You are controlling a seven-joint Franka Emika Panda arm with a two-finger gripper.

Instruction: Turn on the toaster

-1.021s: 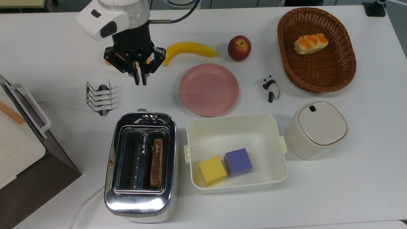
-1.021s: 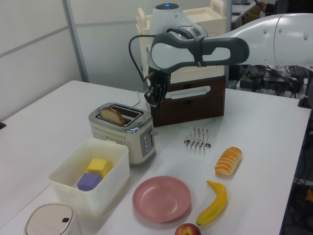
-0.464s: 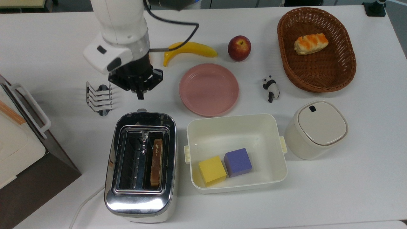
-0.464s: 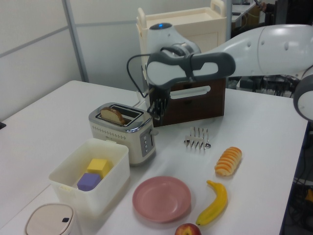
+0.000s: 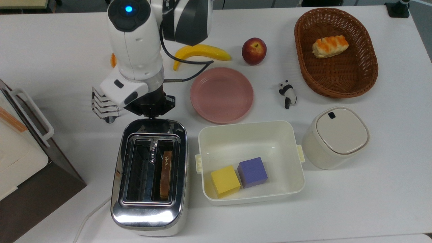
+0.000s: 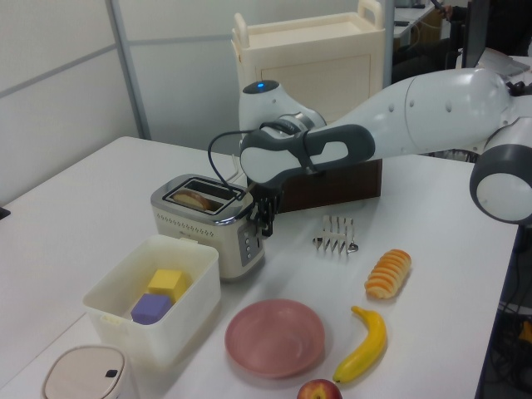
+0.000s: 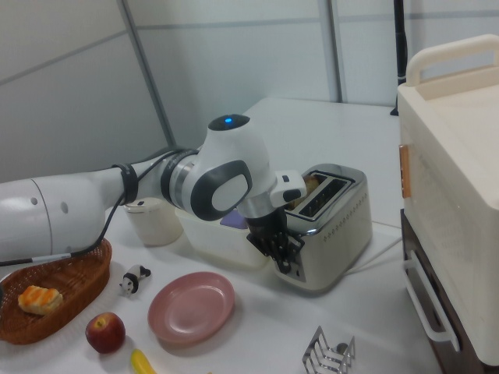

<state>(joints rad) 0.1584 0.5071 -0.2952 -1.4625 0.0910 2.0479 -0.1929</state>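
The chrome two-slot toaster (image 5: 150,199) stands at the front of the table, with its white cord running off toward the top view's lower left. A brown bread slice (image 5: 165,173) sits low in the slot nearer the white bin. My gripper (image 6: 265,223) is shut and points down, pressed against the toaster's control end (image 7: 302,261) where the lever is. In the top view my hand (image 5: 151,107) covers the fingertips and the lever. The gripper (image 7: 284,255) hangs low beside that end face.
A wire toast rack (image 5: 104,106) stands just beside my hand on the top view's left. A pink plate (image 5: 221,94) and a white bin (image 5: 251,135) holding a yellow and a purple cube flank the toaster. A boxy white-and-brown appliance (image 5: 20,152) fills the top view's left edge.
The gripper travelled from over the bare table beside the rack to the toaster's control end and went down along it. The bread slice now sits lower in its slot.
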